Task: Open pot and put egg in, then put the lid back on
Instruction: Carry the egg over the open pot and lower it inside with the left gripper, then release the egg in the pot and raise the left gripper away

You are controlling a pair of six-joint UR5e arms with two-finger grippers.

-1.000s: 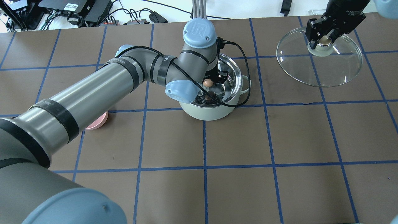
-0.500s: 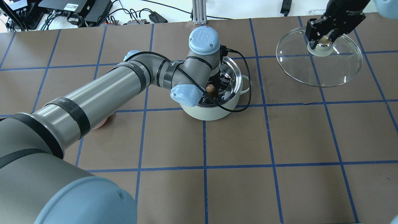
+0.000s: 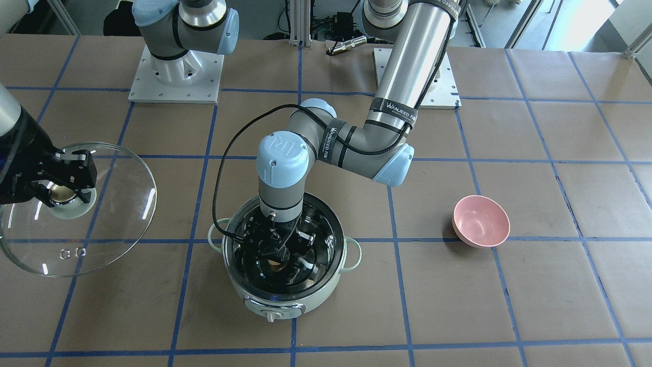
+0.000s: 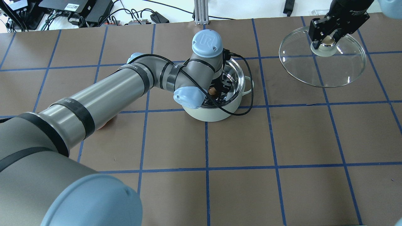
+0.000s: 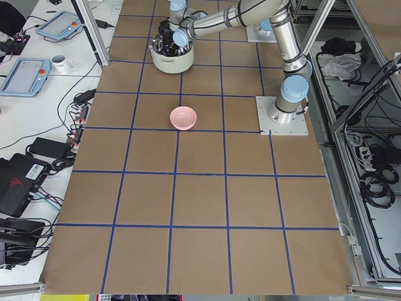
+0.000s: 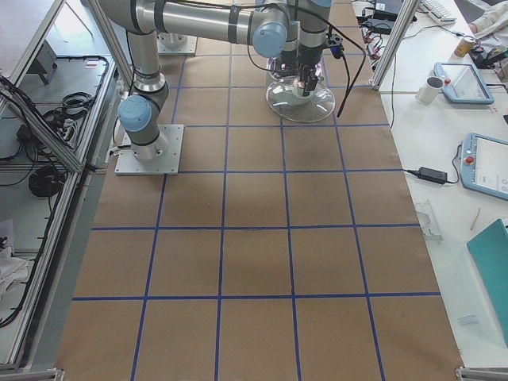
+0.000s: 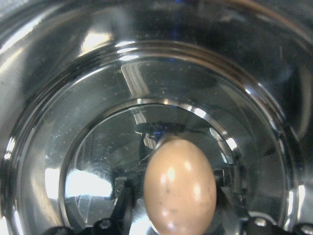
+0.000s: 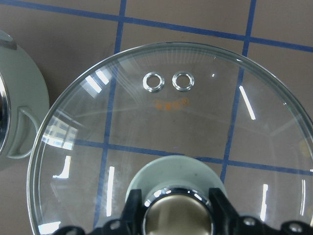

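The pale green pot (image 4: 216, 114) stands open mid-table, also in the front view (image 3: 318, 295). My left gripper (image 4: 214, 90) reaches down inside it, opening to let go of the tan egg (image 4: 212, 90). The left wrist view shows the egg (image 7: 180, 188) between the fingers just above the pot's shiny steel bottom. In the front view the egg (image 3: 276, 263) shows low in the pot. My right gripper (image 4: 326, 40) is shut on the beige knob of the glass lid (image 4: 329, 69) and holds the lid off to the pot's right. The lid also shows in the right wrist view (image 8: 171, 127).
A pink bowl (image 3: 481, 221) stands on the table on my left side, apart from the pot. A black cable loops from the left wrist around the pot's rim. Boxes and cables lie beyond the table's far edge.
My left wrist has dropped lower over the pot, carrying the egg deeper inside. The right gripper and the lid have not moved.
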